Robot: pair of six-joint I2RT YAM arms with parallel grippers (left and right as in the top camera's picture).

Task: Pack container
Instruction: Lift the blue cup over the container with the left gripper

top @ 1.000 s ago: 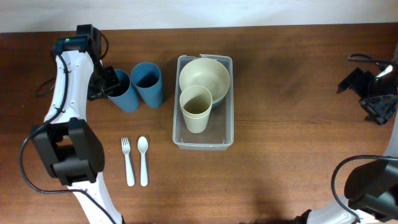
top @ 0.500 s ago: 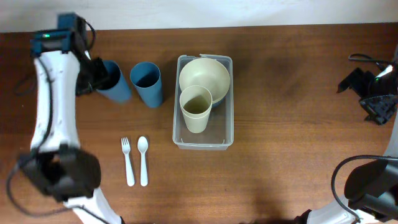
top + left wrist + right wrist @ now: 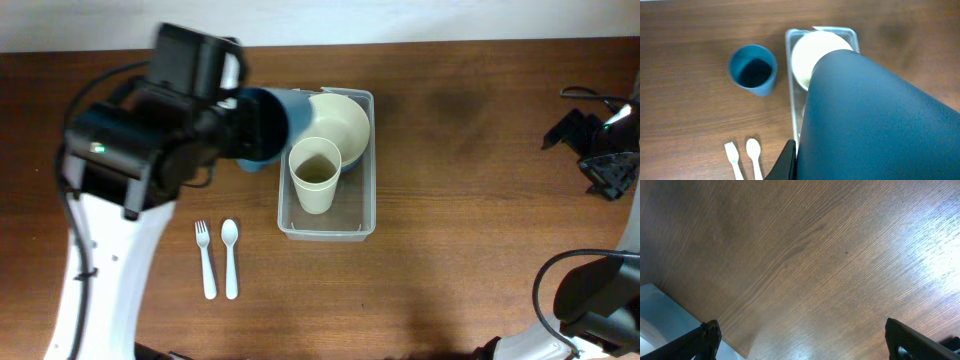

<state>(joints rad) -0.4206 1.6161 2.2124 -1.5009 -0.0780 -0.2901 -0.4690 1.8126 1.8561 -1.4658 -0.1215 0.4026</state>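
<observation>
Grips raised blue cup [image 3: 268,118] in closed left gripper [image 3: 232,128] over container [image 3: 368,215]; may knock cream bowl [image 3: 340,118] or cream cup [image 3: 315,175] inside container if lowered crooked. Right gripper [image 3: 802,340] wide, empty, well right of container.

Two white-and-black arms with dark cabling

The left arm [image 3: 100,270] has a smooth white link running into bulky, rounded black joint housings, one with a small green light [image 3: 97,148], and a boxy black block at the wrist; a thin black cable [image 3: 68,200] loops along its side. The right arm [image 3: 633,225] has the same white link, a black joint and looped black wires [image 3: 588,93]; the right gripper [image 3: 805,340] has matte black fingertips [image 3: 705,339]
</observation>
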